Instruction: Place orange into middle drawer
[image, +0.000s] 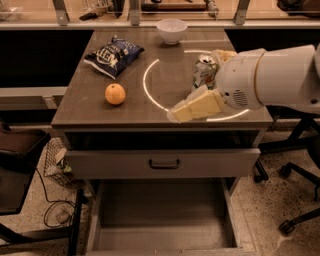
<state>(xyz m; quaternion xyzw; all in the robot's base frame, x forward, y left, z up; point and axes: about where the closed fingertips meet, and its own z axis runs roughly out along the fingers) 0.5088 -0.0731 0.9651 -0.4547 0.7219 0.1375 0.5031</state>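
Orange (115, 94): small, round, smooth-skinned, whole; resting on the left part of the cabinet top (85, 111), near its front edge. Middle drawer (160, 215): wide, grey, flat floor with low side walls; pulled out, open, below the cabinet top. Gripper (179, 114): cream-coloured, above the front of the cabinet top, right of the orange and apart from it.

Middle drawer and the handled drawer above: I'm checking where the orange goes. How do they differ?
The middle drawer is pulled out, floor showing; the handled drawer shows only its front. That handled drawer has a dark bar handle; the middle drawer shows none. Both are grey. The pincer hovers over the tabletop, apart from the orange.
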